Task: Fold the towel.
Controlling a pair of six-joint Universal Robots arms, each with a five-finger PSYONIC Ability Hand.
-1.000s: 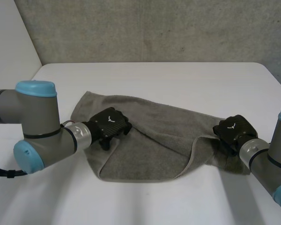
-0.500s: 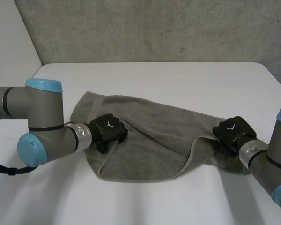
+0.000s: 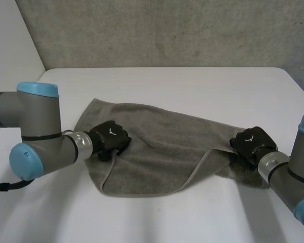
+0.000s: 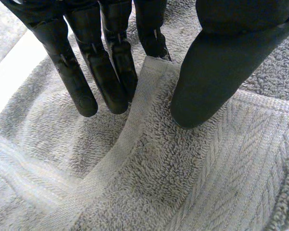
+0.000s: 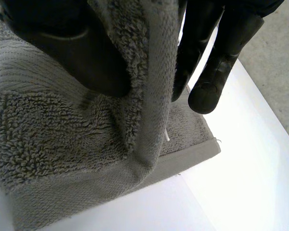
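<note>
- The grey towel point(image 3: 162, 147) lies rumpled on the white bench point(image 3: 192, 86), its long axis running left to right between the two hands.
- The left hand point(image 3: 109, 140) is at the towel's left end, its fingers point(image 4: 111, 72) and thumb pinching a hemmed edge.
- The right hand point(image 3: 251, 144) is at the right end, its fingers point(image 5: 216, 62) and thumb clamping a raised hem near a corner.
- The towel's far edge lies beyond both hands, so the fold probably goes that way.

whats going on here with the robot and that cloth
A two-armed robot is working on folding a grey towel on a white table. Its left hand pinches a hemmed edge near the towel's left end, and its right hand pinches the edge at the right end. The towel lies rumpled, one flap doubled over, not neatly folded yet.
</note>
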